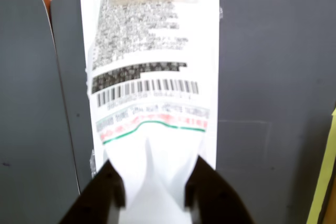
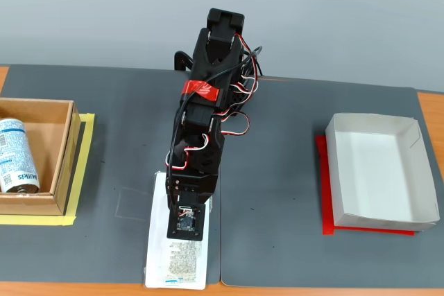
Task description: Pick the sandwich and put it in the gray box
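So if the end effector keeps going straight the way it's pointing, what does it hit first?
The sandwich: the end effector already straddles its near end and points along it, apparently down toward the dark mat beneath.

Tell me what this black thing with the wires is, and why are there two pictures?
It is a robot arm on a table with gray mats. The fixed view looks down at the whole table. The wrist view comes from a camera riding on the arm, so you see its gripper up close. Its two black fingers sit on either side of a sandwich in a white packet. A gray box waits at the right in the fixed view. At the left, a brown box holds a can.
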Controlling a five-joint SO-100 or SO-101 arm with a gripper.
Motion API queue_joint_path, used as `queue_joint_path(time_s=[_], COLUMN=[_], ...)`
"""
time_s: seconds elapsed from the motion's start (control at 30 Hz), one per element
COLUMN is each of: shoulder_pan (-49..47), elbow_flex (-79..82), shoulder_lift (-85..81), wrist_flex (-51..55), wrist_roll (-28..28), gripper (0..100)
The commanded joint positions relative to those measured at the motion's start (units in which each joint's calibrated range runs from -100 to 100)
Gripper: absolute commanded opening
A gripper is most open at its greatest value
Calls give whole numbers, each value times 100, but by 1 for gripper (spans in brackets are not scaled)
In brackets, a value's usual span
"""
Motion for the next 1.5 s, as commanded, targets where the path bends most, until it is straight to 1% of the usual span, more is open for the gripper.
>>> queue_joint_path(time_s=[0.0,0.2,0.57,0.87,1.17,1.3,1.47], shoulder_pan=[-28,-266,-1102,-2131,-3355,-3922,-4623], elbow_flex=[-67,-67,-76,-167,-167,-167,-167], shoulder_lift=[-446,-929,-1981,-2634,-3015,-3032,-2939], wrist_flex=[-29,-55,-55,-90,-923,-1366,-2043], wrist_roll=[-62,-67,-72,-78,-98,-395,-625], gripper=[2,2,2,2,2,2,2])
